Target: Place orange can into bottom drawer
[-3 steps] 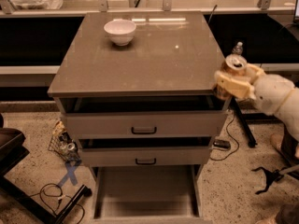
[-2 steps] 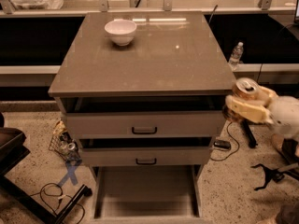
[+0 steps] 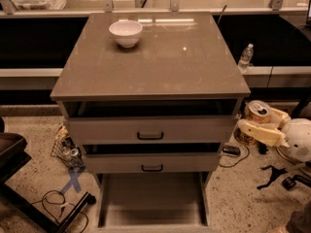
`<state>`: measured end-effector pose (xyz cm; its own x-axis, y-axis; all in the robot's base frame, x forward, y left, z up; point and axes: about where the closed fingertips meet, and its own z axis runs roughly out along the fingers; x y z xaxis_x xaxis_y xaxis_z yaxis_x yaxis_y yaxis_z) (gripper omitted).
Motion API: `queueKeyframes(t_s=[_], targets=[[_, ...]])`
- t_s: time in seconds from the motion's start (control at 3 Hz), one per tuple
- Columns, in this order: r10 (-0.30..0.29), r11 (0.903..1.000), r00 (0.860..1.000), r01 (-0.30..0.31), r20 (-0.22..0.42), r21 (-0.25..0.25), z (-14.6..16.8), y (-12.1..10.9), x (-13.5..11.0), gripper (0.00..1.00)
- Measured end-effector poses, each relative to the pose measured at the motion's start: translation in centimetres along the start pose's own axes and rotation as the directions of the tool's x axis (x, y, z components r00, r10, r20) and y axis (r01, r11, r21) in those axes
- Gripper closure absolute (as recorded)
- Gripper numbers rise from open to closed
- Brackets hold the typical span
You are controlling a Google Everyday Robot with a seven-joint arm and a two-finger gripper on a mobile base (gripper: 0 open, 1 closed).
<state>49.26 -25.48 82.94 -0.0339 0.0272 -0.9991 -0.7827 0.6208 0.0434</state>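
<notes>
Orange can (image 3: 257,112) is clamped upright in the cream gripper (image 3: 252,125), off the grey cabinet's (image 3: 155,67) right side level with the upper drawer front, higher than and right of the pulled-out bottom drawer (image 3: 150,200).

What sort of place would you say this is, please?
Probably a robotics lab or workshop: a grey drawer cabinet stands on a speckled floor with loose cables, and the gripper, right of the cabinet, grips the orange can.
</notes>
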Motion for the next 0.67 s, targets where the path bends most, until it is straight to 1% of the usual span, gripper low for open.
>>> queueKeyframes(t_s=[0.33, 0.67], targets=[[0.011, 0.9999, 1.0, -0.011, 0.009, 0.001, 1.2, 0.1, 1.6, 1.0], [0.039, 0.999, 0.998, -0.038, 0.045, -0.023, 2.1, 2.1, 6.1, 1.0]])
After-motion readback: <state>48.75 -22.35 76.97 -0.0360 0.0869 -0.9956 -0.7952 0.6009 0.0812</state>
